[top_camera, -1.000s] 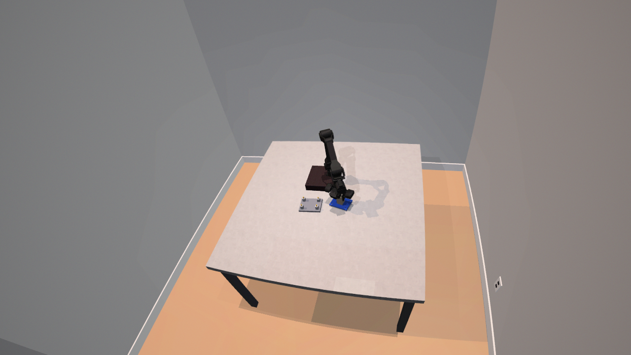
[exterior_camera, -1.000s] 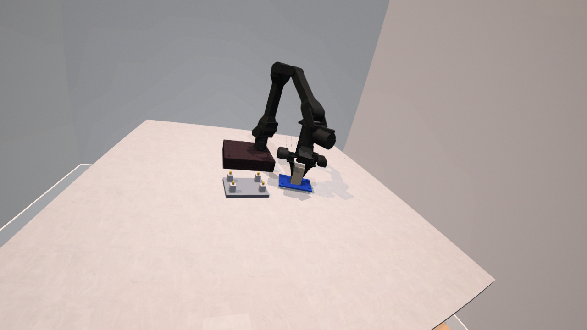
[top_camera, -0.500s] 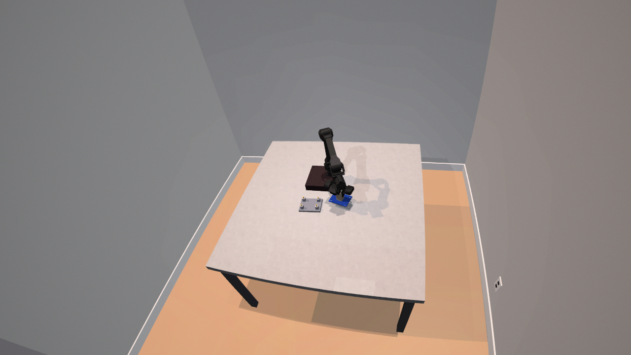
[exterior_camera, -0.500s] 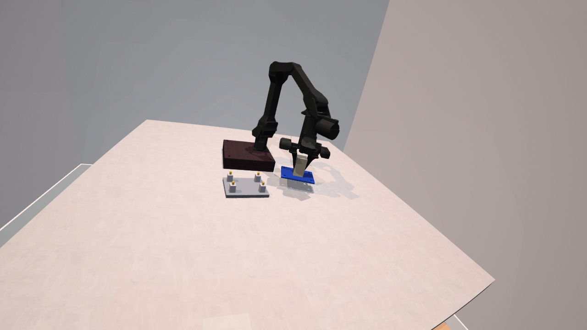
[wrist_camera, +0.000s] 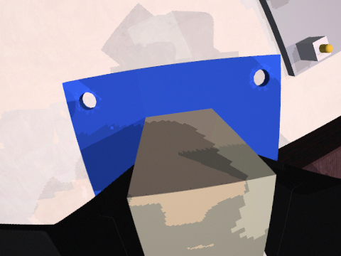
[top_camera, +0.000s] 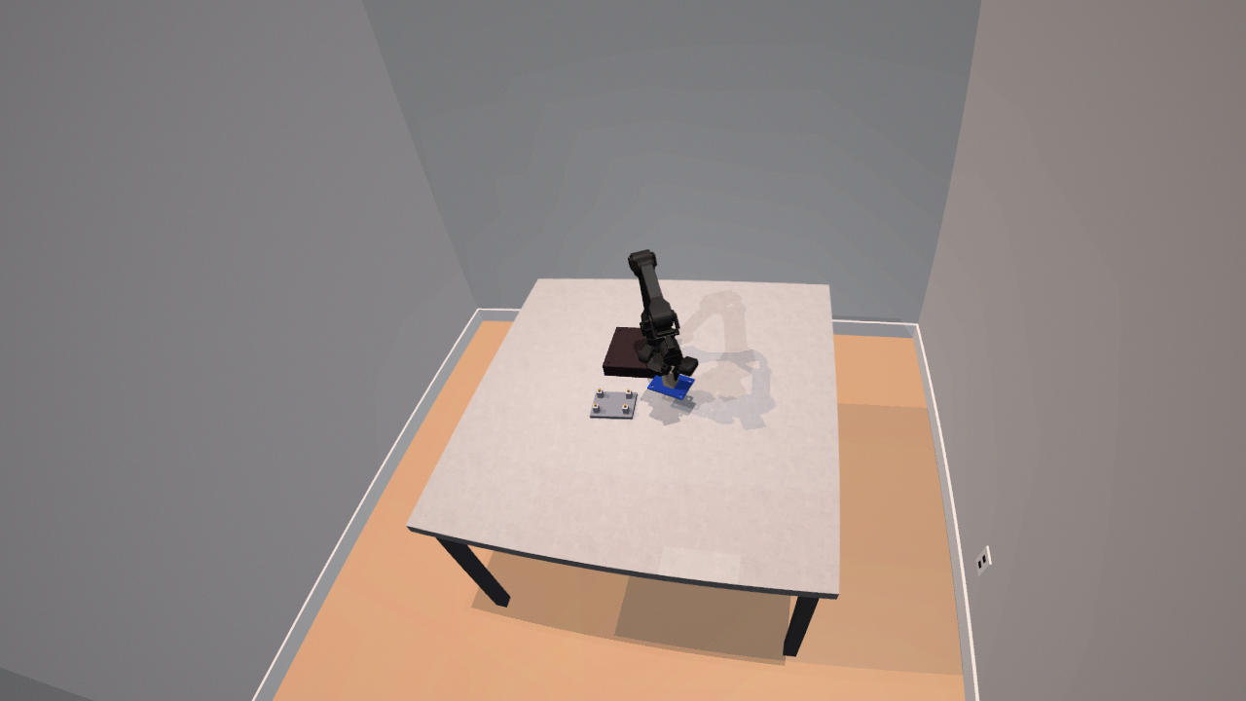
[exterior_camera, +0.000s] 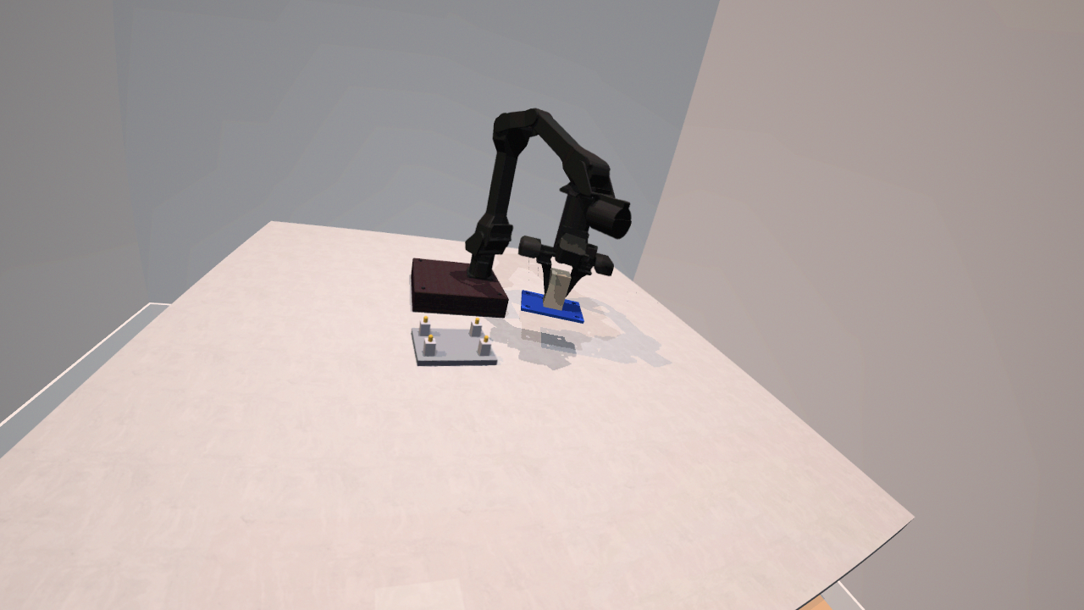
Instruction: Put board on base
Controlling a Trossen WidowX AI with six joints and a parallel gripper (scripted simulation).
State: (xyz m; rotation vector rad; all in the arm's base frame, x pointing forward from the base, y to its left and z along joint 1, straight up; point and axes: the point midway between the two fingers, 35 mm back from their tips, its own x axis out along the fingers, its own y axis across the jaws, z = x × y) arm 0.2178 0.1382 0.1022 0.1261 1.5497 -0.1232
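Note:
My gripper is shut on the square beige handle of the blue board. The blue board hangs a little above the table, handle side up, with its shadow apart from it below. Two corner holes show clearly in the wrist view; the near part of the board is hidden by handle and fingers. The grey base lies left of the board in the top and exterior views, turned differently from it. Its four posts carry gold pins; one pin shows in the wrist view.
The dark brown block under the arm stands on the table, just behind the grey base in the top and exterior views. Its edge shows at the right of the wrist view, near the board.

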